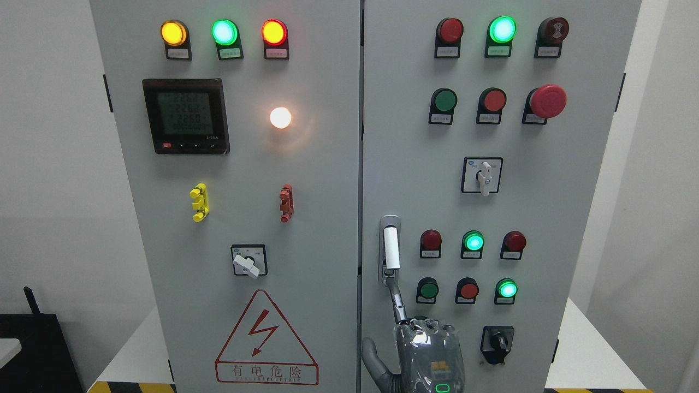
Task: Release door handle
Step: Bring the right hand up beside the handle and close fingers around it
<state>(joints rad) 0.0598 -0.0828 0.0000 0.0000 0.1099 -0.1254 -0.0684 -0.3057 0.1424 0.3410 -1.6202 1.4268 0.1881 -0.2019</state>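
Note:
The door handle (pixel 391 248) is a white upright lever in a grey housing, at the left edge of the cabinet's right door (pixel 546 191). My right hand (pixel 420 355) comes up from the bottom edge just below it, back toward the camera and wrapped in clear film. Its index finger (pixel 397 303) points upward and its tip reaches the lower end of the handle housing. The thumb (pixel 374 357) sticks out to the left. No finger is wrapped around the lever. Both cabinet doors look shut. My left hand does not show.
The right door carries rows of red and green buttons, a red mushroom stop button (pixel 548 101), a rotary switch (pixel 483 176) and a black knob (pixel 497 343) close to my hand. The left door (pixel 246 191) has a meter, lamps and a warning triangle.

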